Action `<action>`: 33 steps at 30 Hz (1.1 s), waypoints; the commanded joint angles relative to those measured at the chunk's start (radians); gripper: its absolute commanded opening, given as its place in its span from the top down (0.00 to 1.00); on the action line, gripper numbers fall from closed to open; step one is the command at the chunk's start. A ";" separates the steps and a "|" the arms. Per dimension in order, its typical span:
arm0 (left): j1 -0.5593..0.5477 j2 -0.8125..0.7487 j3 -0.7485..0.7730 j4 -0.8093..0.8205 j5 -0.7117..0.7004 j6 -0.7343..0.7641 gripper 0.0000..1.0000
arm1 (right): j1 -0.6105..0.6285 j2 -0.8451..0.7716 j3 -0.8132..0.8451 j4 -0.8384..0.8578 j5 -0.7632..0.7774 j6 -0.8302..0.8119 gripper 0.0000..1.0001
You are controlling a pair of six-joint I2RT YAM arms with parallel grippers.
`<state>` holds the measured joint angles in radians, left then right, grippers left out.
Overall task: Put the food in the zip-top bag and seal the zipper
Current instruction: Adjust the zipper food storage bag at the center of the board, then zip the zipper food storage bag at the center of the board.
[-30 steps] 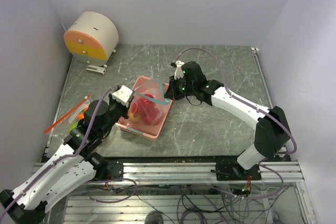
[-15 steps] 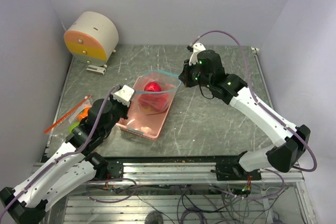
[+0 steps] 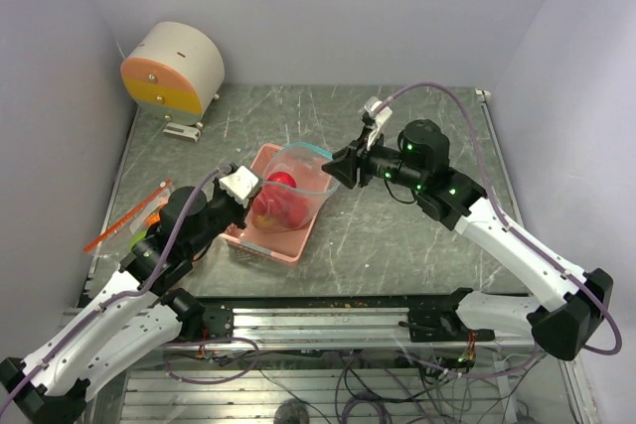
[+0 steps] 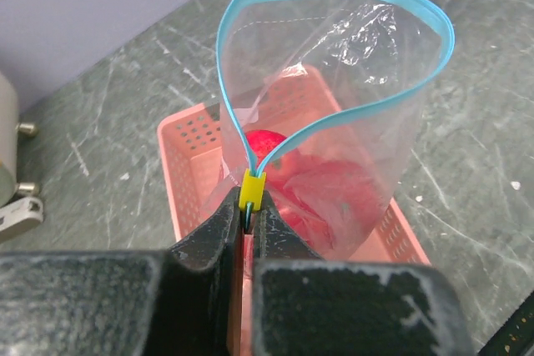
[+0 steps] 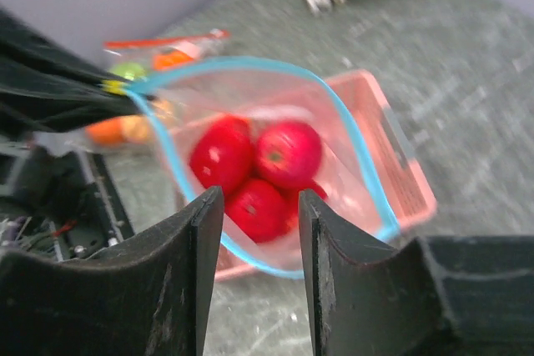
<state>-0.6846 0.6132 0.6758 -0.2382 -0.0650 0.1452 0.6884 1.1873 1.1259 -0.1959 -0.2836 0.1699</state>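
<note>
The clear zip-top bag (image 3: 298,181) stands in the pink basket (image 3: 266,248) with its mouth open. Its teal zipper strip (image 4: 222,72) forms a wide loop. Three red apples (image 5: 275,156) lie inside the bag; more than one shows in the left wrist view (image 4: 265,140). My left gripper (image 3: 242,186) is shut on the near end of the zipper, just below the yellow slider (image 4: 252,188). My right gripper (image 3: 339,168) is open and empty, just right of the bag's far rim and facing its mouth. In the right wrist view, the right gripper (image 5: 259,198) has the apples between its open fingers, farther off.
A second bag with an orange-red strip (image 3: 127,215) holds a green and orange fruits (image 5: 125,71) at the table's left edge, behind my left arm. A round beige and orange device (image 3: 174,69) stands at the back left. The basket (image 4: 178,164) sits under the bag.
My right gripper left the bag's right rim, rose toward the back, then swung down to face the bag mouth from the right. The bag mouth opened wider. My left gripper kept its hold.
</note>
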 commanded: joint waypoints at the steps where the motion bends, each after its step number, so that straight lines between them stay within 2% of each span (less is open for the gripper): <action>1: -0.004 0.029 0.051 0.037 0.149 0.037 0.93 | -0.003 -0.036 -0.046 0.287 -0.314 -0.089 0.59; 3: -0.003 0.038 0.048 0.025 0.159 0.036 0.93 | 0.003 -0.025 -0.052 0.338 -0.404 -0.107 0.58; 6: -0.004 0.035 0.041 0.013 0.171 0.036 0.93 | 0.017 0.004 -0.070 0.423 -0.507 -0.139 0.52; 11: -0.004 0.036 0.059 -0.018 0.221 0.037 0.93 | 0.045 0.151 -0.006 0.428 -0.622 -0.192 0.51; 15: -0.004 0.048 0.085 -0.070 0.232 0.029 0.93 | 0.084 0.196 0.029 0.415 -0.601 -0.258 0.52; 21: -0.004 0.034 0.067 -0.068 0.246 0.019 0.93 | 0.108 0.240 0.047 0.500 -0.660 -0.273 0.54; 27: -0.004 0.011 0.067 -0.076 0.218 0.022 0.93 | 0.145 0.309 0.104 0.418 -0.672 -0.327 0.57; 33: -0.004 0.009 0.074 -0.084 0.212 0.024 0.93 | 0.160 0.341 0.114 0.387 -0.653 -0.350 0.65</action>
<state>-0.6846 0.6315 0.7238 -0.3325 0.1402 0.1719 0.8440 1.5116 1.2171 0.2153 -0.9363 -0.1444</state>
